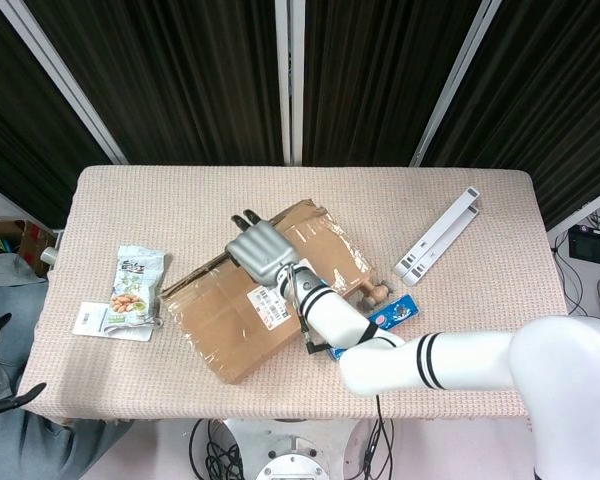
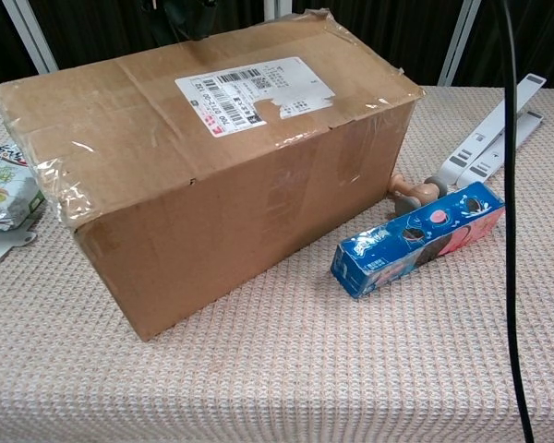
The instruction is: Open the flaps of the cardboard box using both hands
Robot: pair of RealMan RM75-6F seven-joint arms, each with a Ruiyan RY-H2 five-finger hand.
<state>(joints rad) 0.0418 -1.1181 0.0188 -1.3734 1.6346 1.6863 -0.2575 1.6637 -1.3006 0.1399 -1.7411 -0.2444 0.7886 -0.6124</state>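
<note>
Cardboard box [image 2: 231, 175] flaps closed | right hand [image 1: 259, 250] flat on top, holding nothing | left hand open beside the table

Cardboard box [image 2: 231, 185]: matt brown corrugated board, glossy clear tape with wrinkles along seams, white paper label [image 2: 256, 92] partly torn. Table cover [image 2: 351, 369]: beige woven cloth, rough waffle texture. Blue carton [image 2: 417, 237]: glossy printed card. Snack bag [image 1: 135, 285]: shiny plastic film. Small dumbbell-shaped piece [image 2: 411, 193]: smooth wood. White stand [image 1: 438, 236]: smooth hard plastic. Right hand [image 1: 258, 250]: matt grey metal-look shell; arm glossy white plastic.
</note>
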